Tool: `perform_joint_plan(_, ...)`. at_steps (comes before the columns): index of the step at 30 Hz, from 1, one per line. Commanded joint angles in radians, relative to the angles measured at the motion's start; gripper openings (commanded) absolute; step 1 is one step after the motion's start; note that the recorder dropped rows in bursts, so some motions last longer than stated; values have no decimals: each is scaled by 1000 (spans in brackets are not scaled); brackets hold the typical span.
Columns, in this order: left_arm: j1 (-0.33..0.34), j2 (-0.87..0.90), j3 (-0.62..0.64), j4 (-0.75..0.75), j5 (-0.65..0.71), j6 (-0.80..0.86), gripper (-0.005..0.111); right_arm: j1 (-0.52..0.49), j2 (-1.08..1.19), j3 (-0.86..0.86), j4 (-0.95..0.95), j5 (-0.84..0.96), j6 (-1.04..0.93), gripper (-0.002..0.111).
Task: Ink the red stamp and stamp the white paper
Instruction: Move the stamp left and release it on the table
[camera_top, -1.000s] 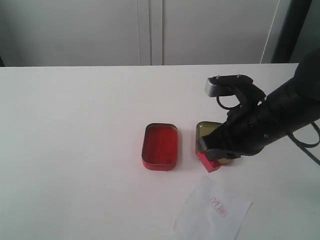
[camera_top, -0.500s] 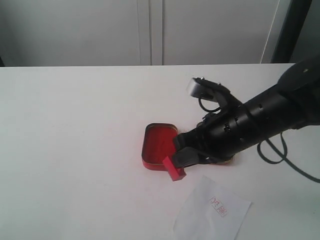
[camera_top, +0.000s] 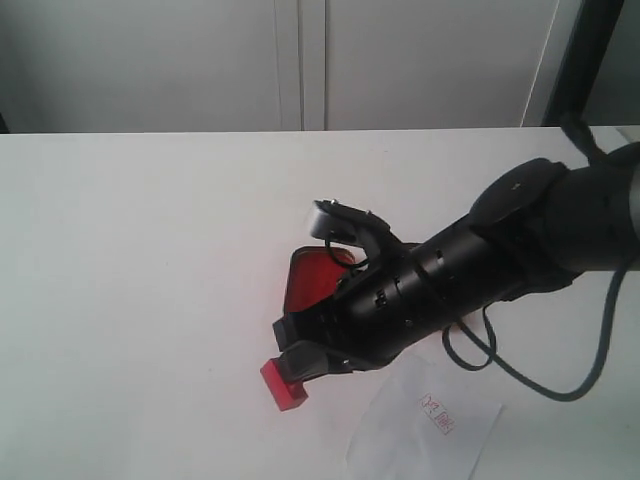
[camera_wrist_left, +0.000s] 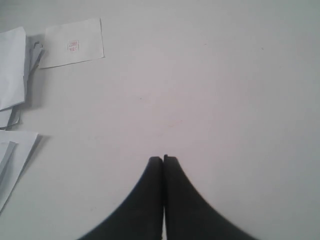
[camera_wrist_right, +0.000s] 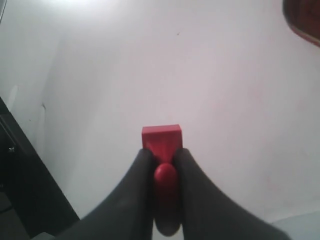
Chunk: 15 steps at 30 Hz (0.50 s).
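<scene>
The red stamp (camera_top: 285, 384) hangs just above the table, in front of and left of the red tin. My right gripper (camera_top: 303, 357) is shut on its knobbed handle, and the arm reaches across from the right. In the right wrist view the stamp (camera_wrist_right: 161, 137) sticks out past the right gripper (camera_wrist_right: 162, 153), with its block base over bare table. The white paper (camera_top: 400, 445) lies at the front right and bears a small red imprint (camera_top: 437, 413). My left gripper (camera_wrist_left: 163, 159) is shut and empty over bare table.
A shallow red tin (camera_top: 312, 279) sits mid-table, partly hidden by the right arm; its corner (camera_wrist_right: 304, 19) shows in the right wrist view. The left wrist view shows a stamped slip (camera_wrist_left: 73, 43) and a stack of white sheets (camera_wrist_left: 11, 70).
The right gripper has carried the red stamp leftward and toward the front, from beside the gold tin, past the red tin. The arm now hides the gold tin.
</scene>
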Motion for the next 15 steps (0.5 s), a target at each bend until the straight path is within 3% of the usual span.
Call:
perform_joint_plan(1,-6,-5,5,-5,-1,-9,0,41,35,-3,67,-21,-38,0)
perform_joint_plan(7,-6,-5,5,-5,-1,-9,0,58,101,-3,183,-56,-124,0)
perform_joint_plan(15,-6,-5,5,-5,-1,-9,0,58,155,-3,199,-116,-152,0)
